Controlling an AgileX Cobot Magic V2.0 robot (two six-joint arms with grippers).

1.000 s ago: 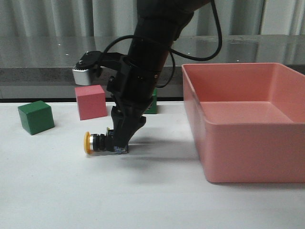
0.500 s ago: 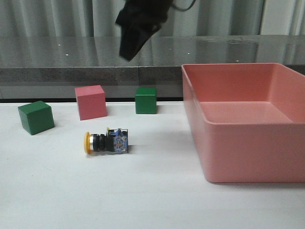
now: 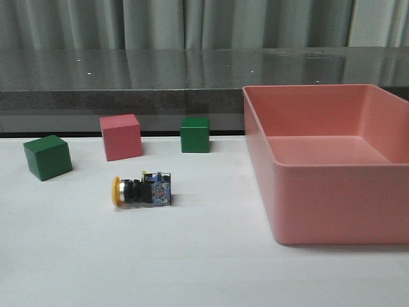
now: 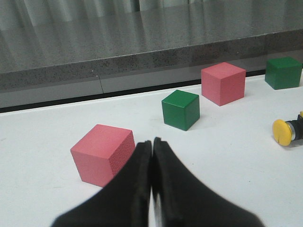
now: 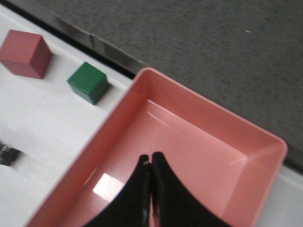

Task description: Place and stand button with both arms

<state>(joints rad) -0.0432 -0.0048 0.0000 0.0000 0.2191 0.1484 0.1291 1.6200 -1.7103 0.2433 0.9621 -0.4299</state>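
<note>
The button (image 3: pixel 142 191) lies on its side on the white table, yellow cap pointing left and blue-and-clear base to the right. Nothing touches it. No arm shows in the front view. In the left wrist view my left gripper (image 4: pixel 152 141) is shut and empty, low over the table beside a pink cube (image 4: pixel 102 153); the button's yellow cap (image 4: pixel 282 132) shows far off at the frame's edge. My right gripper (image 5: pixel 151 156) is shut and empty, high above the pink bin (image 5: pixel 199 142). The button's base (image 5: pixel 7 154) peeks in at that view's edge.
A large pink bin (image 3: pixel 307 211) fills the table's right side. Behind the button stand a pink cube (image 3: pixel 121 136), a green cube (image 3: pixel 48 157) to its left and another green cube (image 3: pixel 195 134). A grey ledge runs along the back.
The black arm that stood at the button's base one second ago has risen and left the front view. The button stays lying on its side in the same spot.
</note>
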